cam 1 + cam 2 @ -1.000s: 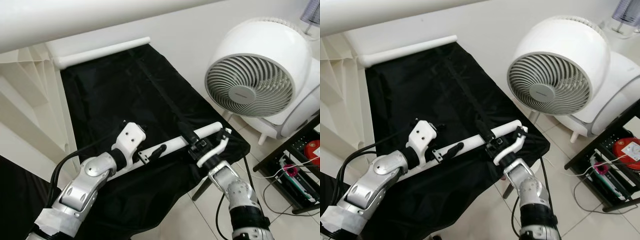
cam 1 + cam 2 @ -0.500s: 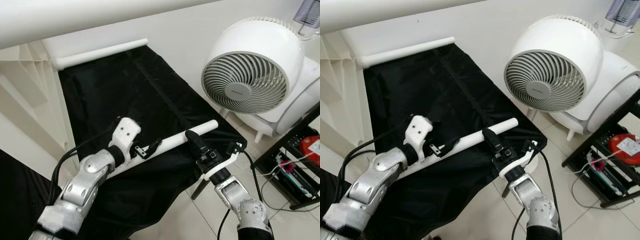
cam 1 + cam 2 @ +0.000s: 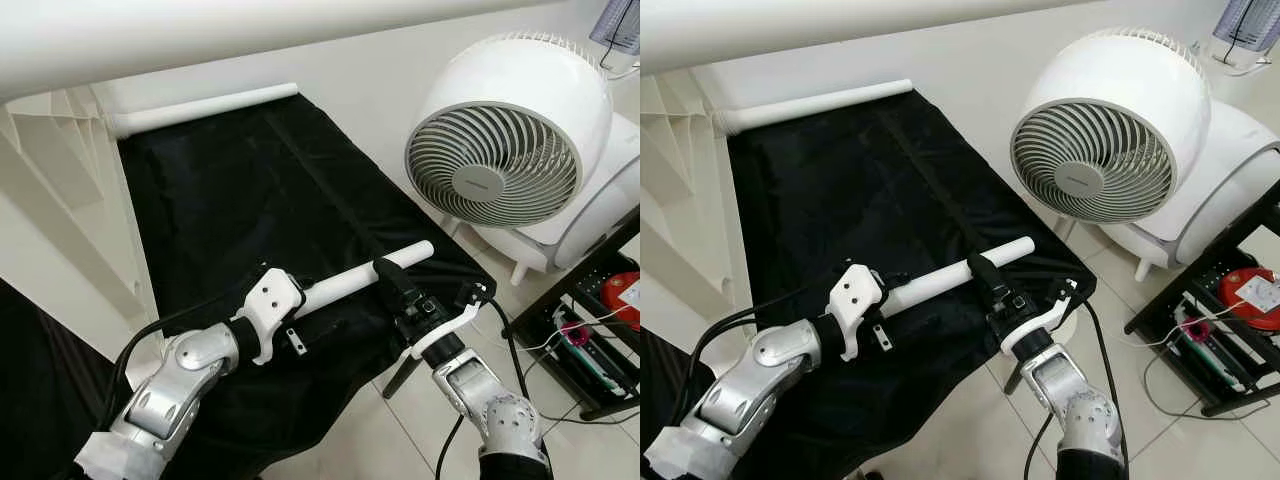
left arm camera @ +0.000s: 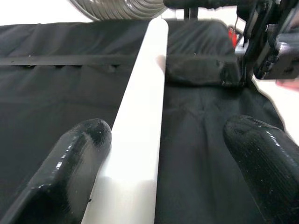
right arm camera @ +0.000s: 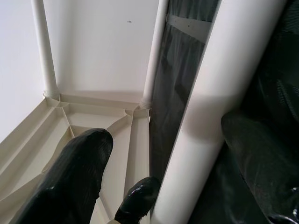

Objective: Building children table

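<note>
While both arms reach over the black fabric sheet, one round white plastic table leg lies slantwise across its near part, its free end pointing toward the far right. The left gripper sits around the leg's middle; in the left wrist view its two black fingers stand apart, one against the tube's side and the other well clear over the cloth, so they straddle the leg without pinching it. The right gripper meets the leg nearer its right end, and in the right wrist view its fingers are also spread, the tube running between them and resting against one finger. A second white tube lies along the far edge of the sheet, beside the wall. One upturned cream plastic tabletop with moulded ribs shows in the right wrist view, two white legs standing in its sockets; its edges are cut off. One large round white fan stands on the tiled floor at the right, and a black low shelf with cables and a red object is cut off at the right border. Whatever supports the sheet is mostly hidden beneath it.
</note>
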